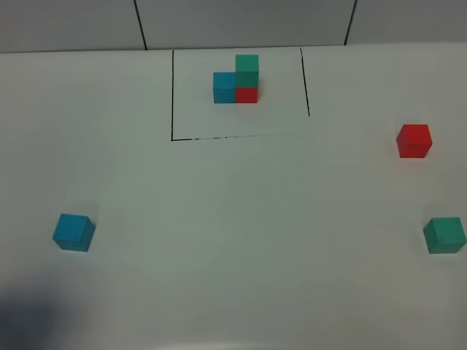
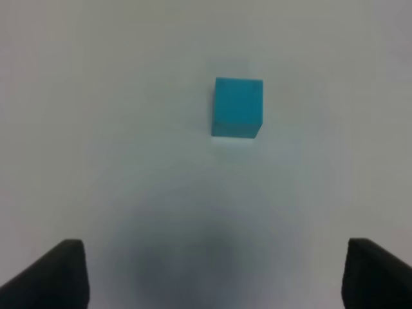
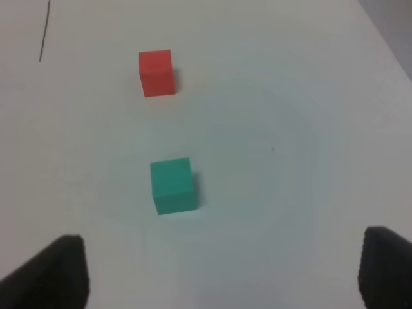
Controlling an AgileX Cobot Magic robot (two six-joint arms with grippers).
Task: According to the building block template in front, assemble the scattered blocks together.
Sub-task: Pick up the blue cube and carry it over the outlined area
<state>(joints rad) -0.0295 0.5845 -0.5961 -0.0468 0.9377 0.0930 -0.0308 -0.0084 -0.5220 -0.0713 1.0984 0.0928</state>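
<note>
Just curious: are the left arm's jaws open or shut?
Open: both fingers stand wide apart, the blue cube beyond them, ungrasped.

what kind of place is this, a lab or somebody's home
Likely a robot lab test bench: a plain white tabletop, black drawn lines framing the building block template, and a blue cube, red cube and green cube spread apart.

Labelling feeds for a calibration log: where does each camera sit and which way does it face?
Exterior high: mounted high, looks down the table at the template, blue cube, red cube, green cube; no robot part clearly shows.
Left wrist: on the left arm, faces down at the blue cube; open left claw shows.
Right wrist: on the right arm, faces down at red cube and green cube; open right claw shows.
Shared: exterior and left wrist both show the blue cube.
</note>
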